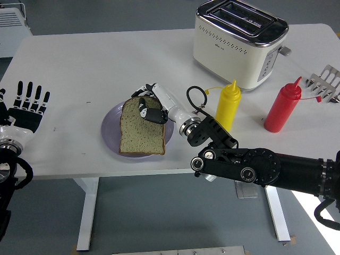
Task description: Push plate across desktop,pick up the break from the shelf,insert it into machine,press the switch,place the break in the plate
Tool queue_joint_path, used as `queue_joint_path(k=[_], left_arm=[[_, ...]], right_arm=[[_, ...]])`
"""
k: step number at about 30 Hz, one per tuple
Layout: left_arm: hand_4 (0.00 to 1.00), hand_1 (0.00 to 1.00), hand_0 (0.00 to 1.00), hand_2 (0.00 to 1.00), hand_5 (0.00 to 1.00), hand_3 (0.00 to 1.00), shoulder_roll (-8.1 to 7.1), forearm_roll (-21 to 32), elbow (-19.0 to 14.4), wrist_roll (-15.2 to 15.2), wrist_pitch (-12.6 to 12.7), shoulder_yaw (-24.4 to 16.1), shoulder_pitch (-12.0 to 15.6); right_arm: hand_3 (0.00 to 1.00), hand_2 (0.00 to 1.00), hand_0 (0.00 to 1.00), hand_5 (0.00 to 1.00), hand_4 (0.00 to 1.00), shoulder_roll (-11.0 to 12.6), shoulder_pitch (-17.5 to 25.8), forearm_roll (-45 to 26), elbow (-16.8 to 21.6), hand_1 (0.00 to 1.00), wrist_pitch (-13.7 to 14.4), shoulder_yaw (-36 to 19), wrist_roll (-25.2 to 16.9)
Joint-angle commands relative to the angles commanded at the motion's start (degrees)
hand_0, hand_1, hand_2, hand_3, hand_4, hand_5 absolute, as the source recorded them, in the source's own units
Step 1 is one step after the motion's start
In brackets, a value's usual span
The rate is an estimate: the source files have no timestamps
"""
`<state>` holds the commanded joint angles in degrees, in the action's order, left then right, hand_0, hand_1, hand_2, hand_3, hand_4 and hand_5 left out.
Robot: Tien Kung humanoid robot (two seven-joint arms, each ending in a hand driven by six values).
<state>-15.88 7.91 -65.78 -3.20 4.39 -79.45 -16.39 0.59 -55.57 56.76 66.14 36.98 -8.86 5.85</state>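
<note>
A slice of brown bread (141, 130) lies over the lilac plate (110, 132) near the table's front edge. My right hand (147, 109) comes in from the right and is shut on the bread's upper right corner, thumb on top. The cream toaster (239, 42) stands at the back right with both slots empty. At the left edge, my left hand (25, 109) rests with its fingers spread and holds nothing.
A yellow squeeze bottle (228, 102) and a red squeeze bottle (282, 106) stand right of the plate, in front of the toaster. A metal rack (325, 82) sits at the right edge. My right forearm (255, 167) runs along the table's front edge.
</note>
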Motion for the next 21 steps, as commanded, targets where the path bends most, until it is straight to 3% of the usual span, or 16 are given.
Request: queue_joint_path(k=[20, 21], left_arm=[[0.562, 0.717, 0.794, 0.662, 0.877, 0.610, -0.03, 0.2, 0.3, -0.6, 0.5, 0.2, -0.3], [0.562, 0.719, 0.793, 0.667, 0.876, 0.627, -0.03, 0.2, 0.3, -0.6, 0.6, 0.1, -0.3]], right_arm=[[0.526, 0.579, 0.552, 0.002, 0.328, -0.3, -0.3, -0.3, -0.6, 0.577, 0.0, 0.5, 0.2], [0.532, 0.592, 0.585, 0.002, 0.330, -0.3, -0.3, -0.3, -0.6, 0.622, 0.0, 0.5, 0.2]])
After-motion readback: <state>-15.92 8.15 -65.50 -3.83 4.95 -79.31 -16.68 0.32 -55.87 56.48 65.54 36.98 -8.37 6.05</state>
